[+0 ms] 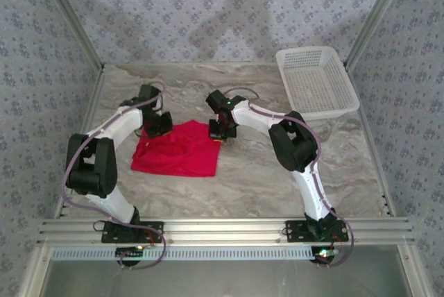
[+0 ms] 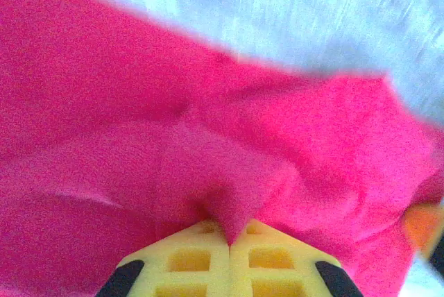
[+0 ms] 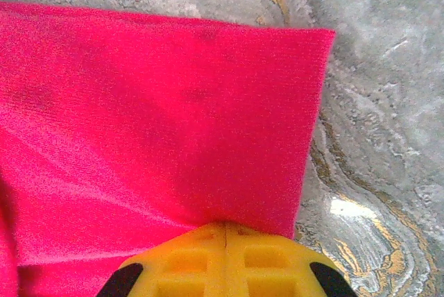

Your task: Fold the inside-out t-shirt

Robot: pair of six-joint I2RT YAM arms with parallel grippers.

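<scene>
Shirt [image 1: 177, 150] is a rumpled red patch mid-table, between my two arms and well apart from the basket [image 1: 317, 82] at the far right corner. Left gripper [image 2: 229, 238]: pads fully together with a pucker of cloth pinched between them, at the shirt's far-left part. Right gripper [image 3: 225, 226]: pads also together, clamped on the shirt's edge just beside its far-right corner. Cloth there is flat, and the corner sits square on the table [image 3: 374, 137]. Both jaws are shut on the shirt, nothing else held.

Step, my guess: shirt gripped toward both ends of its far part, for a fold toward the near edge or equally for a spread; can't tell from the lay.

Doing it well:
- If it's a spread, keep the right gripper low and still while the left pulls, so the far edge is not skewed.
- Hold the grippers apart enough for a taut edge, but not so far that cloth slips out of the pads.
- Left pinch looks like a bunched tuck, not a clean corner. It may have caught more than one layer, can't tell. Lift slowly and watch for a layer dropping.
- Left side is wrinkled, so a light outward pull before laying down should flatten it.
- Release the left pinch only once the cloth is spread or the fold is laid.

Risk: dragging the whole shirt toward me instead of folding or spreading it; if spreading, keep the right grip still.
</scene>
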